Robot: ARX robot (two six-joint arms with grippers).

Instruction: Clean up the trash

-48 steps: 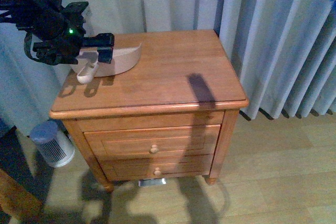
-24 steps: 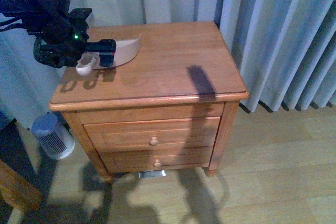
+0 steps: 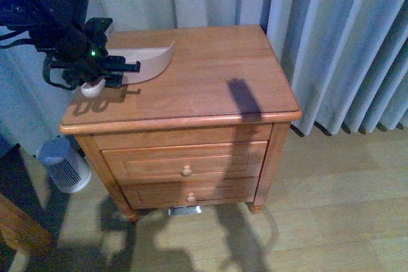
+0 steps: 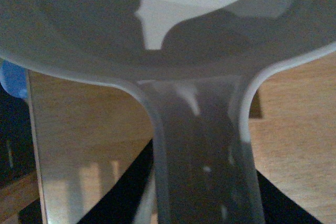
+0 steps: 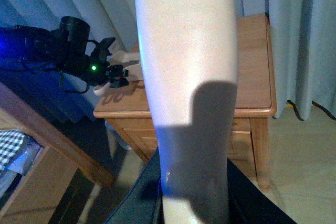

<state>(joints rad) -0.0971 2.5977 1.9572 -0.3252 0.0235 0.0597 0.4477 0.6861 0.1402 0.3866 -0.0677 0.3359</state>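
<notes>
Pink dustpan (image 3: 152,63), clamped by your left gripper (image 3: 113,72), is at the nightstand's (image 3: 204,90) rear-left corner; right gripper (image 5: 190,203) clasps a pale handle (image 5: 184,51); no trash in sight; tilt the pan carelessly and anything inside could spill off that corner.

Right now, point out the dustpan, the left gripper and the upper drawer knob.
dustpan (image 3: 159,62), front view, its curved wall.
left gripper (image 3: 124,73), front view, between its fingertips.
upper drawer knob (image 3: 186,171), front view, knob centre.

Left hand (image 3: 120,70) clamped low; right hand (image 5: 193,203) clamped, raised.
</notes>
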